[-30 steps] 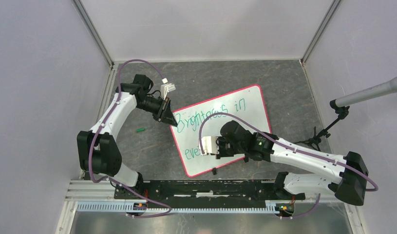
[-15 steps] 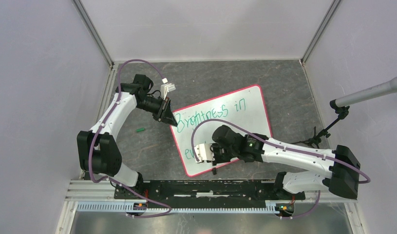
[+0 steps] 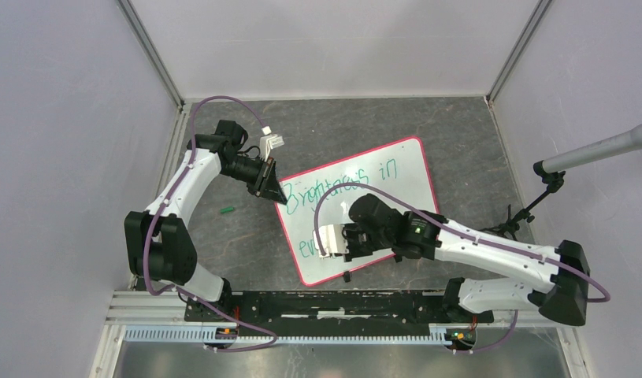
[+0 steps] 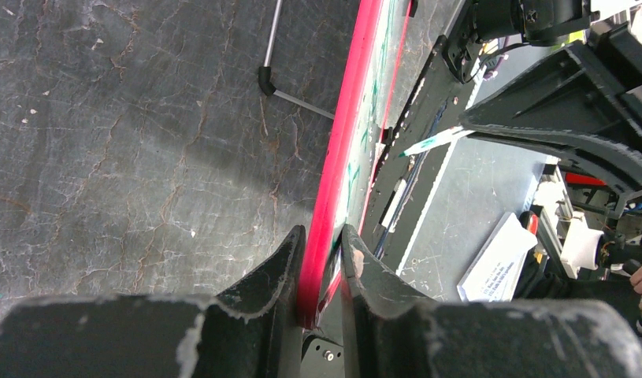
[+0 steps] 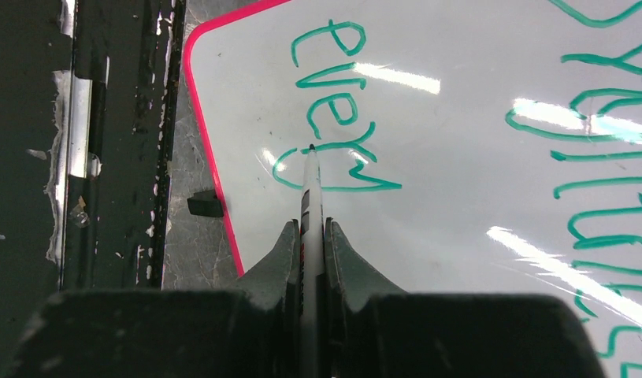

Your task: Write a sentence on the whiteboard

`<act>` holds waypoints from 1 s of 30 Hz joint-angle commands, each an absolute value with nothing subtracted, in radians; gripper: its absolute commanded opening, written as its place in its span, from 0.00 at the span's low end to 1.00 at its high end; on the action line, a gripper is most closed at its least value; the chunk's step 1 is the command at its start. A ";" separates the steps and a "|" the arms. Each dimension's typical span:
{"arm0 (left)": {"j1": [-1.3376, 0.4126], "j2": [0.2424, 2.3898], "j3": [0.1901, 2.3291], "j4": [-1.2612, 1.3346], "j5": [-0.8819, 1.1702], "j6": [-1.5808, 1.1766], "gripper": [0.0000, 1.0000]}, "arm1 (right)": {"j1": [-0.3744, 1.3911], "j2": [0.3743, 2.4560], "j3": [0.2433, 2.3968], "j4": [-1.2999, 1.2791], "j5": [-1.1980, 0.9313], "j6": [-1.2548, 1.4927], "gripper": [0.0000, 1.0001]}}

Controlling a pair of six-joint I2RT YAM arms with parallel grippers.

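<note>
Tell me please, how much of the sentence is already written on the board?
Done: the sentence reads "Brightness in" on its first line and "every" below. In hand: the right claw holds the marker, tip at the tail of the y, while the left claw clamps the whiteboard by its rim. Left: probably more words; the board after "every" is blank.

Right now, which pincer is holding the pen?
The right pincer: it grips the marker, tip at the green sentence. The left pincer only pinches the red rim of the whiteboard.
</note>
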State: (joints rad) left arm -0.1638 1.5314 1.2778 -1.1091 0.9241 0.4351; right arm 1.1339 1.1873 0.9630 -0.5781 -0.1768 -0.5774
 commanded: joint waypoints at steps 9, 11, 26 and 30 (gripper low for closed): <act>-0.199 1.559 1.277 -1.078 0.849 0.449 0.02 | 0.975 1.004 0.896 -0.613 -0.209 -0.586 0.00; -0.199 1.561 1.278 -1.078 0.852 0.451 0.03 | 0.942 0.975 0.880 -0.620 -0.206 -0.596 0.00; -0.199 1.559 1.275 -1.078 0.854 0.449 0.02 | 0.831 0.898 0.757 -0.602 -0.158 -0.600 0.00; -0.199 1.564 1.277 -1.078 0.855 0.448 0.02 | 0.831 0.887 0.758 -0.559 -0.158 -0.577 0.00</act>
